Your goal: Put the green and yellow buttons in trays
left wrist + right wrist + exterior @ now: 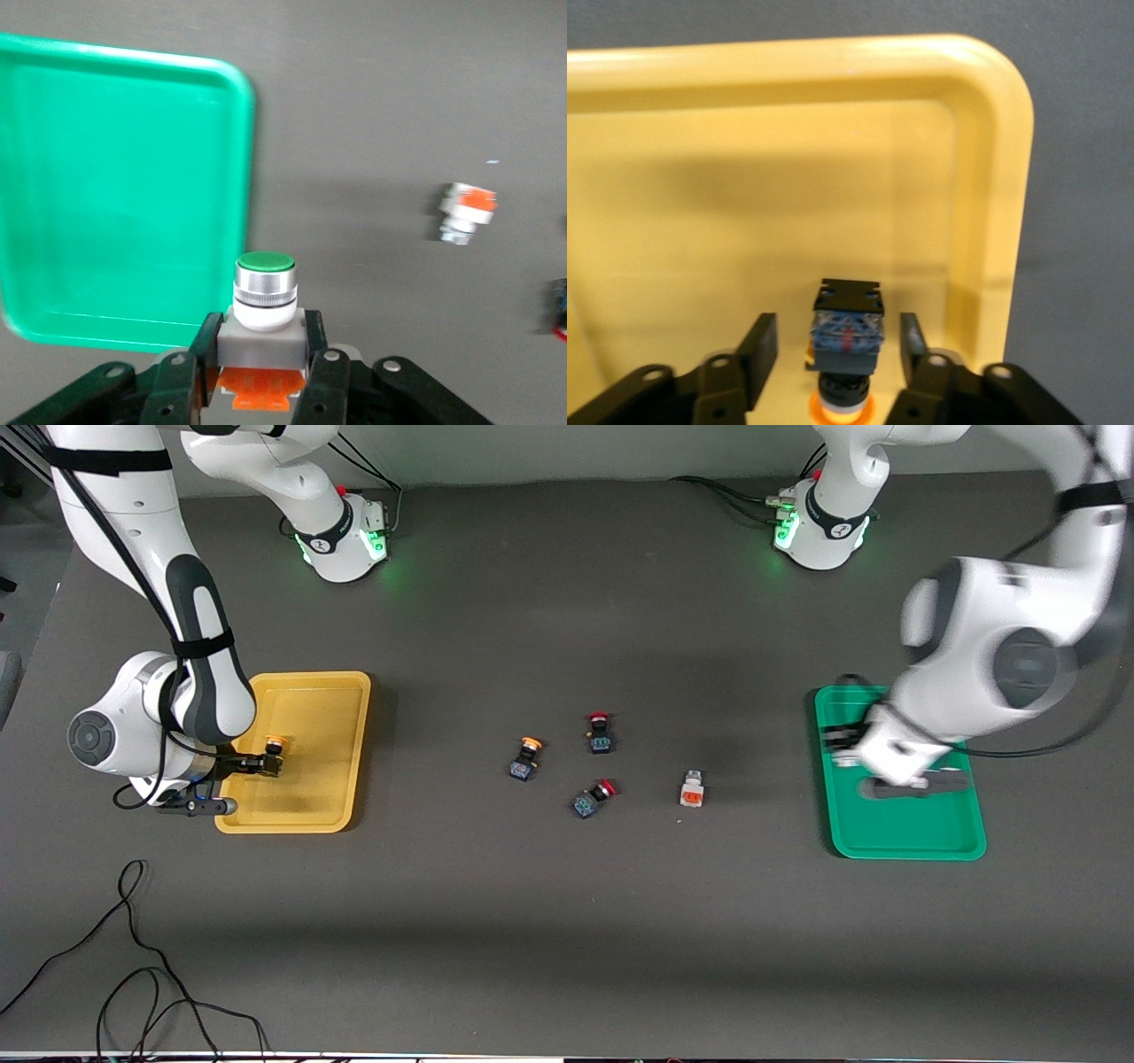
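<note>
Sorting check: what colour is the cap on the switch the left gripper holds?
Green cap, clearest in the left wrist view.

No text, label or number seems readable on anything in view.

matt dark grey surface [567,921], faintly textured like felt or rubber mat. smooth, slightly glossy plastic on yellow tray [992,177] and green tray [133,177], with soft highlights along rims. green-capped button [266,301]: shiny brushed-metal collar, glossy green cap, matt grey plastic body. yellow-capped button [848,332]: translucent blue plastic under black plastic. glossy white arm shells [992,646].
</note>
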